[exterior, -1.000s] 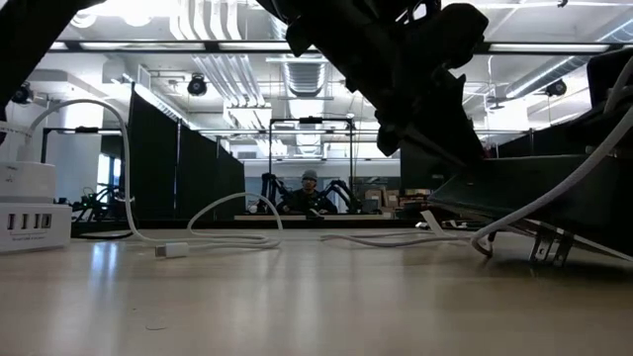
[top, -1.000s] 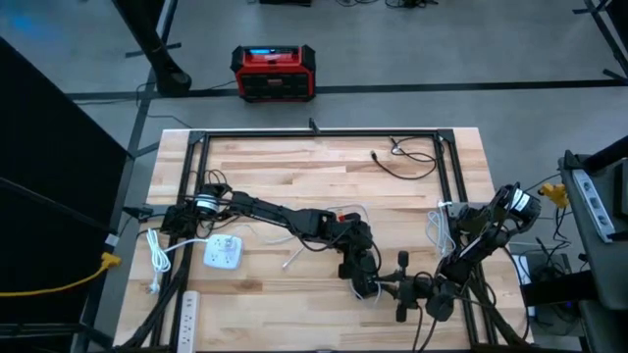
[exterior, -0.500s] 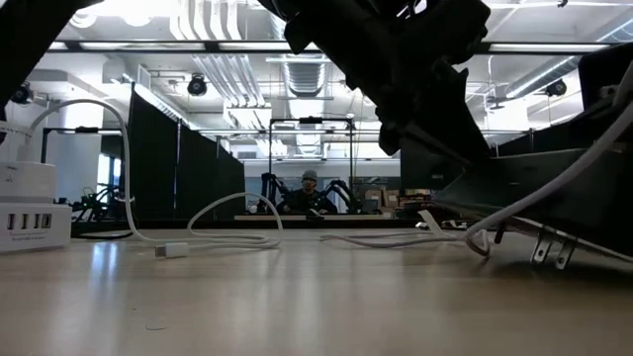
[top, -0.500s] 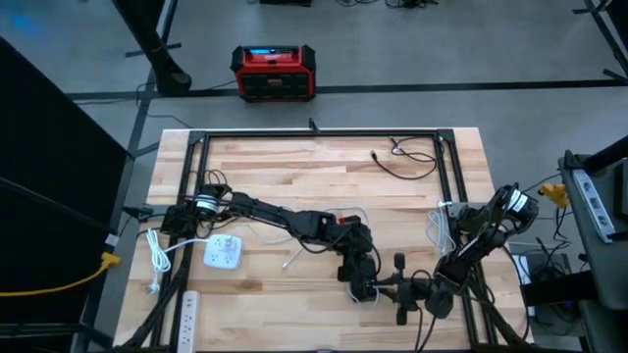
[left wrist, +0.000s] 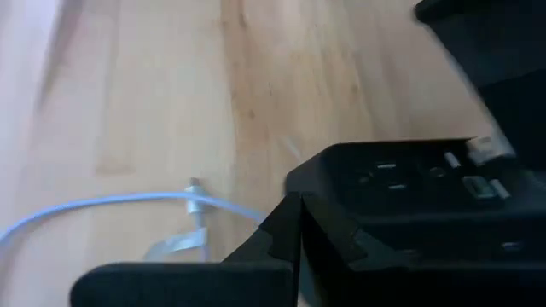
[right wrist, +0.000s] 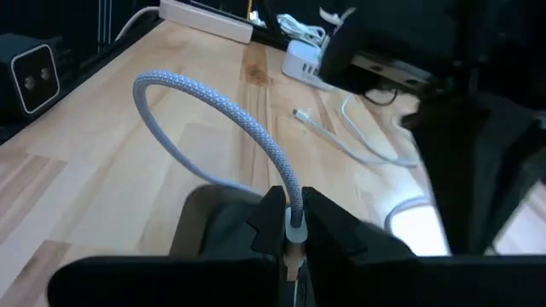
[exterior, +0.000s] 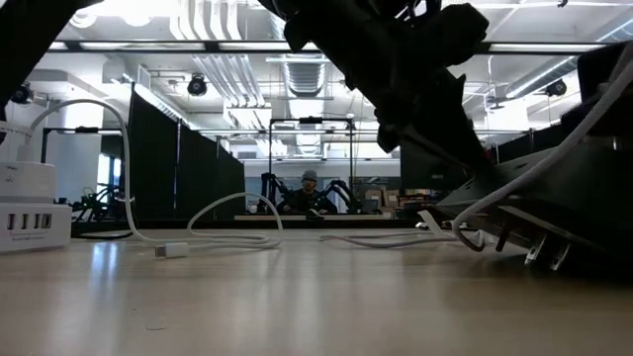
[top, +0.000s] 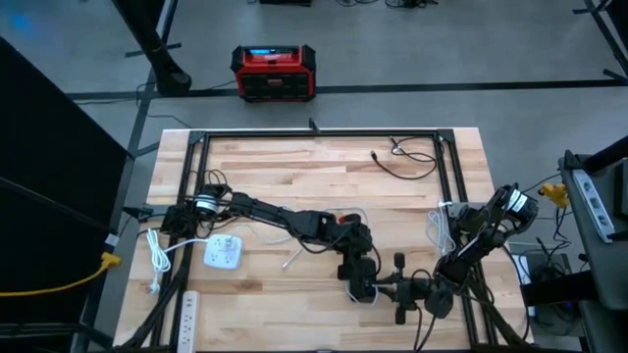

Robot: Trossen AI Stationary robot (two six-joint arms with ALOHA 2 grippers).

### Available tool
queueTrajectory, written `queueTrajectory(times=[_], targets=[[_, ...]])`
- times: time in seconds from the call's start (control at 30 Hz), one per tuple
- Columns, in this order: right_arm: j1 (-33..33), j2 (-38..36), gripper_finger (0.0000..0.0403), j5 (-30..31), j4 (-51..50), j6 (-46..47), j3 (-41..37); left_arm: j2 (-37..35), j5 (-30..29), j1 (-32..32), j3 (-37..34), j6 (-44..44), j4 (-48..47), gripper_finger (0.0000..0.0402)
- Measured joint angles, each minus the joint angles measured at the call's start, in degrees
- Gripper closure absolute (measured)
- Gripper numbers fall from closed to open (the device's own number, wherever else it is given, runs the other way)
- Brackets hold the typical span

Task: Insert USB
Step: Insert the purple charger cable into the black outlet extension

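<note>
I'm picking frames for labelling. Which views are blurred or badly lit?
Left wrist view: soft throughout, the black block smeared. Low view: arms silhouetted against bright ceiling lights. Right wrist view: braided cable sharp, far table edge soft. High view: evenly lit.

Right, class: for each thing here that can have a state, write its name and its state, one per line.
Left gripper: shut, beside a black block.
Right gripper: shut on braided cable.
Braided cable: arched in a loop above the table.
White charger: lying flat on the table.
</note>
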Motion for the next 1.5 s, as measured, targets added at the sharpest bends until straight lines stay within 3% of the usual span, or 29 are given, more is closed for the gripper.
queueTrajectory(times=[0.47, 0.67, 0.77, 0.87, 0.97, 1.2, 1.33, 1.5], targets=[[0.0, -0.1, 0.0386, -1.1, 0.3, 0.3, 3.2, -4.5, -2.4, -2.6, 0.0, 0.4, -3.0, 0.0402], [0.0, -0.1, 0.0386, -16.7, 0.3, -0.2, 6.2, -4.7, -2.4, -6.7, 0.0, -3.4, -7.1, 0.0402], [-0.1, -0.1, 0.0386, -19.7, 0.2, -2.9, 8.4, -4.7, -2.4, -9.7, 0.0, -5.1, -7.5, 0.0402], [-0.3, -0.1, 0.0386, -18.3, -1.6, -6.5, 10.8, -4.7, -2.4, -12.9, 0.0, -6.0, -7.0, 0.0402], [-0.4, -0.1, 0.0386, -12.6, -4.4, -8.3, 13.0, -4.7, -2.7, -16.0, 0.0, -5.9, -4.9, 0.0402], [-0.4, -0.1, 0.0386, -10.4, -4.0, -10.2, 15.2, -4.4, -13.6, -20.3, 0.0, -1.9, 1.8, 0.0398], [-0.5, -0.1, 0.0386, -7.4, -4.0, -10.8, 16.2, -4.3, -16.4, -20.4, 0.0, -1.2, 3.5, 0.0371], [-0.6, -0.4, 0.0386, -6.2, -3.9, -13.3, 17.2, -4.3, -16.4, -20.1, 0.0, -1.2, 3.5, 0.0304]])
